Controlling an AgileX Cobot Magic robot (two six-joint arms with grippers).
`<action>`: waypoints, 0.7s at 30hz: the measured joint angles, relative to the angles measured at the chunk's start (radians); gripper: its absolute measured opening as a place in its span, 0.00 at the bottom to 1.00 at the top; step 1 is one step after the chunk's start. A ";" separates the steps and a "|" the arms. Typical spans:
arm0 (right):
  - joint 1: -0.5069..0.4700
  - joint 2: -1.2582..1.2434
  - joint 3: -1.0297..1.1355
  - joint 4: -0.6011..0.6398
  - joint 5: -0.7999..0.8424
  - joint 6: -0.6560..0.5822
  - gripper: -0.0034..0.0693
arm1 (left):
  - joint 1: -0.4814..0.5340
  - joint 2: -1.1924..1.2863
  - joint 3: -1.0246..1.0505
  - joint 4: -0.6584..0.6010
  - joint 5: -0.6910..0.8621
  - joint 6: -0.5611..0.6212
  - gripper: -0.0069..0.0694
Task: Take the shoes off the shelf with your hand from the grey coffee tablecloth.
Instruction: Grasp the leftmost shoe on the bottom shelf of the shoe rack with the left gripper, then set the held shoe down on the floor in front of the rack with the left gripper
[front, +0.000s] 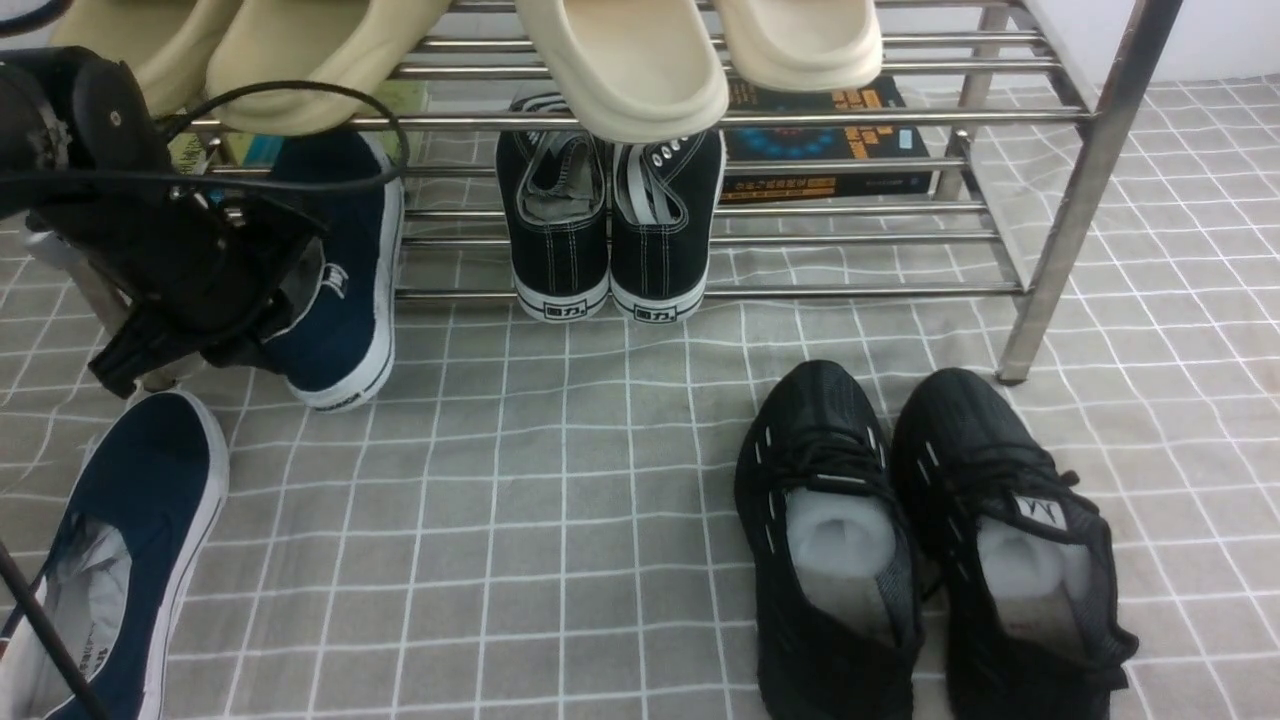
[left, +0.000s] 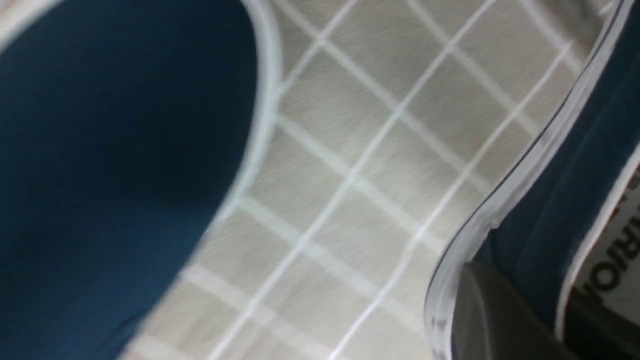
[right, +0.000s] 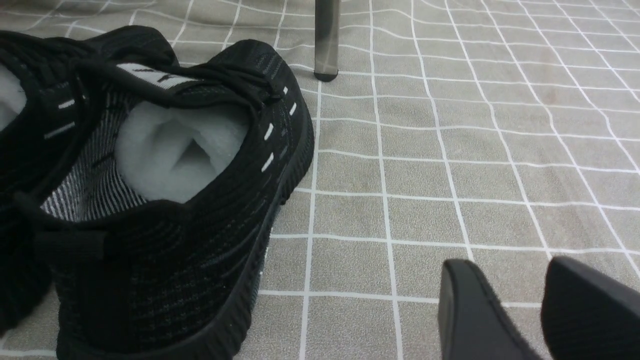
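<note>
One navy shoe (front: 345, 300) leans heel-down off the shelf's (front: 850, 290) lower tier, its heel in the air above the grey coffee tablecloth (front: 560, 480). My left gripper, the hand (front: 285, 300), is shut on that shoe's heel wall. In the left wrist view a dark finger (left: 487, 310) presses the white-edged side of the held shoe (left: 550, 200). The other navy shoe (front: 130, 530) lies on the cloth at the near left, and its toe (left: 110, 165) shows in the left wrist view. My right gripper (right: 505, 272) hovers open over bare cloth (right: 450, 165).
Black canvas sneakers (front: 610, 220) sit on the lower tier and beige slippers (front: 620, 60) on the upper one. A book (front: 830, 140) lies behind. Two black mesh running shoes (front: 920, 540) stand on the cloth at the near right, one (right: 150, 190) beside my right gripper. A shelf leg (front: 1060, 220) stands at the right.
</note>
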 joint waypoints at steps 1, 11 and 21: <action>0.000 0.000 0.000 0.000 0.000 0.000 0.38 | 0.000 -0.015 0.000 0.018 0.039 0.000 0.13; 0.000 0.000 0.000 0.000 0.000 0.000 0.38 | 0.000 -0.218 0.090 0.187 0.365 0.005 0.13; 0.000 0.000 0.000 0.000 0.000 0.000 0.38 | 0.000 -0.342 0.298 0.160 0.338 0.009 0.13</action>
